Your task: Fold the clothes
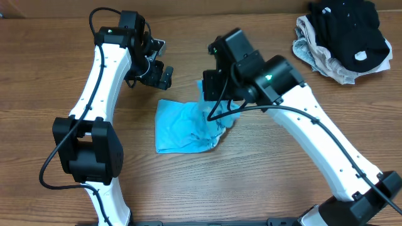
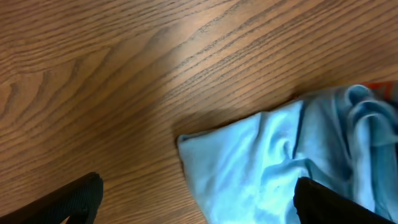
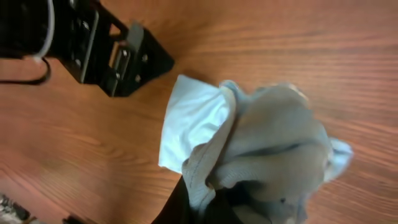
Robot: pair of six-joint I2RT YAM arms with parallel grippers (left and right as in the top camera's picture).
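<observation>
Here, on a wooden worktop point(image 1: 38, 69), the count runs to two white-and-black robot arms, two pincers, one sky-blue T-shirt and one heap of other laundry.

At left, the left gripper point(image 1: 161, 61) hangs over bare wood towards the far edge, its jaws spread wide and empty. The left wrist view shows its two dark fingertips point(image 2: 74, 198) at the bottom corners, well apart. Between them lie wood grain and a flat corner of the shirt, which neither tip touches.

Near the middle of the worktop lies the T-shirt point(image 1: 185, 129), crumpled rather than spread out. Its flat part has a fairly straight left edge and a near edge roughly parallel to the front of the worktop. From there the cloth bunches and rises to the right and towards the far edge, so the bundle's longer line slants from near-left to far-right. Which end is collar and which is hem cannot be told.

Just right of centre, the right gripper point(image 1: 210, 108) is closed on the shirt's raised far-right part. The right wrist view shows folds of blue cloth gathered at its dark fingers point(image 3: 186, 205) and lifted off the wood.

At the far right corner sits the heap: a black garment point(image 1: 348, 25) with a white tag lies on top of a beige-and-white cloth point(image 1: 317, 56), well apart from both pincers.
</observation>
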